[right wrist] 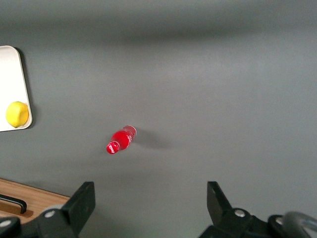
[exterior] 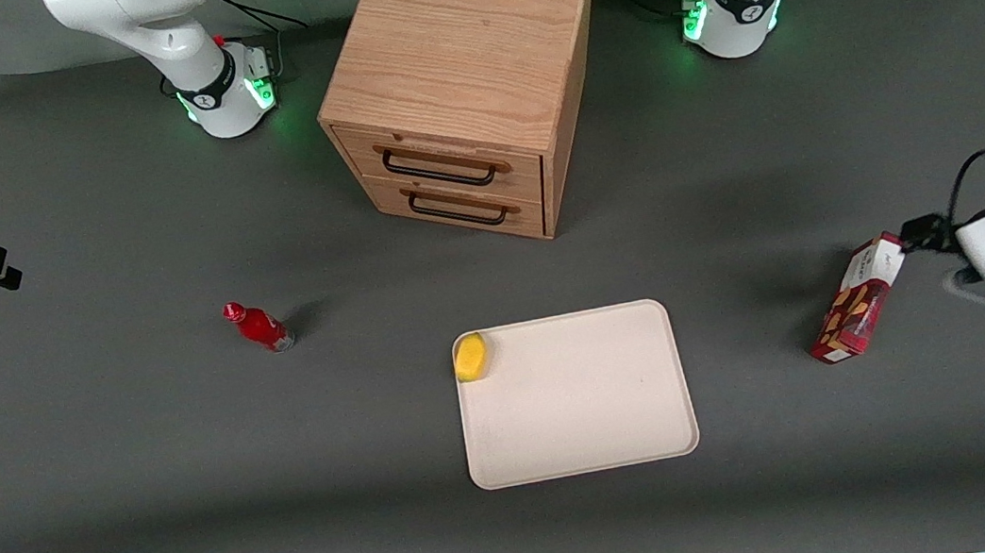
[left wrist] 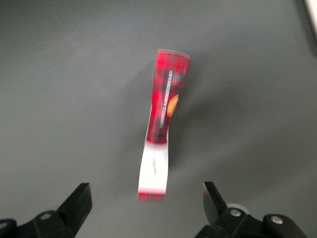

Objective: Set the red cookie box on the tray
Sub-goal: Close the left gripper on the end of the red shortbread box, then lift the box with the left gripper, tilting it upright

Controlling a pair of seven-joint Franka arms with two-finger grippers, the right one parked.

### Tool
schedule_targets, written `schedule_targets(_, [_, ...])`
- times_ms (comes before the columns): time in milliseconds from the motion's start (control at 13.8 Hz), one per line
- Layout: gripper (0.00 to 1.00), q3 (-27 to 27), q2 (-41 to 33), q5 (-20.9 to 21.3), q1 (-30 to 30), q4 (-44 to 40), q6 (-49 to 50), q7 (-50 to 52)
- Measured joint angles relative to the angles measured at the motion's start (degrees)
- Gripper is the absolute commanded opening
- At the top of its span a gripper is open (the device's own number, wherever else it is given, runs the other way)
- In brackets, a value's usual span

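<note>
The gripper [left wrist: 146, 203] of the working arm is held above the table [exterior: 147, 474], toward the working arm's end of it. Its jaws are spread wide and nothing is held between them. In the left wrist view the two dark fingers [left wrist: 79, 201] are seen well apart, with only grey table surface in the gap.

The red cookie box [exterior: 857, 297] is not between the jaws. In the left wrist view it is seen ahead of them, lined up roughly with the middle of the gap, and its white end [left wrist: 153, 171] is the end nearest to the fingertips. No contact between the fingers and the box is seen. The box stands on the table and is tilted, the white panel being at its upper end. In the front view the gripper is seen just beside this upper end.

The tray [exterior: 575, 399] lies flat on the table, well apart from the jaws and from the box, more toward the middle of the table. A yellow fruit [exterior: 470, 357] rests in one corner of the tray. A wooden drawer cabinet [exterior: 462, 81] stands farther from the front camera than the tray. A small red bottle [exterior: 258, 326] lies toward the parked arm's end, far from the jaws.
</note>
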State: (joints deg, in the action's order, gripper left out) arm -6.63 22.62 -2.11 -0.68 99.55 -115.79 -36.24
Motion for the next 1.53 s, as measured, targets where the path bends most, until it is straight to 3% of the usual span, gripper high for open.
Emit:
schedule_targets(73, [0.99, 0.89, 1.71, -0.37, -0.08, 2.54, -5.94, -0.12])
schedule_targets(218, [0.00, 2.08, 4.39, -0.73, -0.45, 7.92, -17.11, -0.12])
schedule_targets(364, [0.00, 2.30, 6.38, -1.92, -0.54, 11.06, -22.96, -0.13])
schedule_targets(655, [0.00, 1.94, 6.37, -3.15, -0.36, 10.55, -22.36, -0.13])
schedule_targets(945, [0.00, 1.88, 3.60, -3.75, -0.36, 1.02, -3.79, 2.24])
schedule_targets(1236, [0.00, 5.82, -0.92, -3.80, -0.46, -17.42, 22.80, 19.61])
schedule_targets(1382, [0.00, 12.14, -1.57, -3.65, -0.67, -23.41, 27.68, 33.36])
schedule_targets(1527, [0.00, 19.39, -0.35, -2.37, -1.17, -24.35, 26.35, 45.37])
